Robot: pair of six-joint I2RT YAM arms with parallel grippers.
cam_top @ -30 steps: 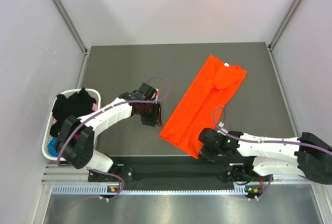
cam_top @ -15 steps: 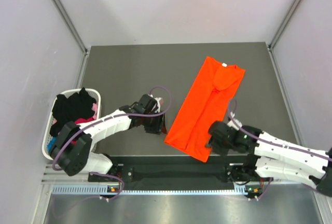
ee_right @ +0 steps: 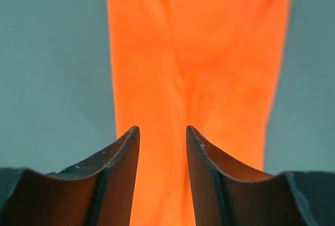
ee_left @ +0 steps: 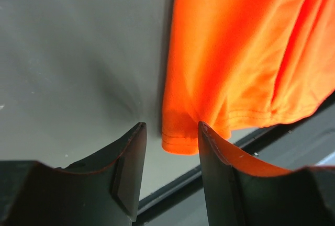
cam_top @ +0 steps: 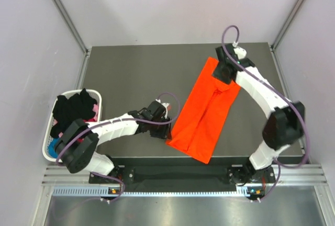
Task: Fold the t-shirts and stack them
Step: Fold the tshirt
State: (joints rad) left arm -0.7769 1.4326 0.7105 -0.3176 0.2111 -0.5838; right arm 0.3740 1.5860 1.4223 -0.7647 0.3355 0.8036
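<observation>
The orange t-shirt (cam_top: pixel 205 111) lies on the grey table (cam_top: pixel 125 74), folded into a long strip that runs from the far right to the near edge. My left gripper (cam_top: pixel 163 121) is low beside its near left corner, open. In the left wrist view the hem corner (ee_left: pixel 180 139) lies just past the gap between the fingertips (ee_left: pixel 137 132) of the left gripper (ee_left: pixel 171 132). My right gripper (cam_top: pixel 226 73) hovers open over the strip's far end. In the right wrist view the orange cloth (ee_right: pixel 209 53) stretches away below the right gripper (ee_right: pixel 162 132). Its collar is hidden by the arm.
A white basket (cam_top: pixel 99 96) at the table's left edge holds more t-shirts: black (cam_top: pixel 70 110), magenta (cam_top: pixel 96 110) and blue (cam_top: pixel 54 145). The table's near edge and a dark rail (cam_top: pixel 172 171) run just below the shirt's hem. Grey walls close in the sides and the back.
My right gripper opened and swung from the shirt's near hem to its far end. The left gripper slid right to the near left corner. The shirt's near end shifted slightly right.
</observation>
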